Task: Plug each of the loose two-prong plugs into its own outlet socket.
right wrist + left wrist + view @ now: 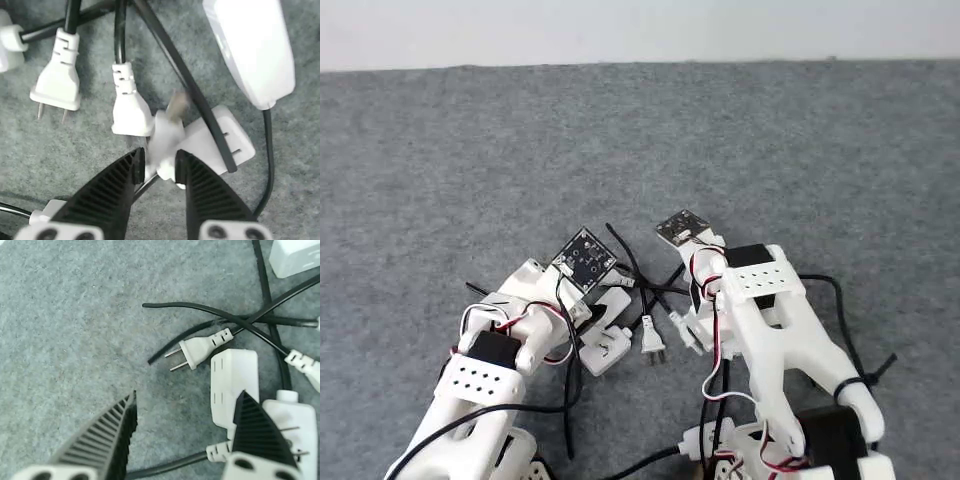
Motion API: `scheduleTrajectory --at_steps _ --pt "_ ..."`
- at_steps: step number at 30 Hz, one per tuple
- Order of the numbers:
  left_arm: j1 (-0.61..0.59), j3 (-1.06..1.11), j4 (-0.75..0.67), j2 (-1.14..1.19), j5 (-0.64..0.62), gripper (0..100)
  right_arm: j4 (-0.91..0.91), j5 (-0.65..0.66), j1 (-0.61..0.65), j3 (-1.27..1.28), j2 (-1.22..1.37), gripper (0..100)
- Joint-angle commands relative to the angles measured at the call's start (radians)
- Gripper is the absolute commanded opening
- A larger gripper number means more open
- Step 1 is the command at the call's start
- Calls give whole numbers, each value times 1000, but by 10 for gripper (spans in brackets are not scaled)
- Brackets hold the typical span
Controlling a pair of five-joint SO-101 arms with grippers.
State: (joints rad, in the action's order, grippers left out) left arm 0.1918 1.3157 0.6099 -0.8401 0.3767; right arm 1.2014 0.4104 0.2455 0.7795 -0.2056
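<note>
Now my right gripper [159,154] opens around a white plug [164,136] just beside an outlet socket [241,144]; my left gripper [189,397] hangs spread wide.

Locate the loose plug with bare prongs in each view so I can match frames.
High view: loose plug lies between the two arms, prongs toward their bases.
Left wrist view: loose plug beyond the open left gripper, beside a white outlet socket.
Right wrist view: likely the loose plug, apart from the right gripper, opening around a blurred white piece.
Shared landmark: black cords crossing behind it.
</note>
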Motion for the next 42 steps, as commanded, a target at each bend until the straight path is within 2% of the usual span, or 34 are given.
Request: scheduleTrajectory --at_steps 1,6,14,19,25,42 --pt "6 -10 -28 3 11 304 -1 14 -16 -9 27 142" --pt "6 -10 -28 3 11 304 -7 15 -84 -37 38 133" --pt "8 -10 -28 3 12 304 -41 14 -82 -12 77 133" --pt "8 -8 -28 3 12 304 -35 6 -12 -9 74 133" --pt "8 -8 -28 3 12 304 -38 -68 76 -6 81 133" --pt "8 -7 -28 3 12 304 -114 -64 73 75 82 133"
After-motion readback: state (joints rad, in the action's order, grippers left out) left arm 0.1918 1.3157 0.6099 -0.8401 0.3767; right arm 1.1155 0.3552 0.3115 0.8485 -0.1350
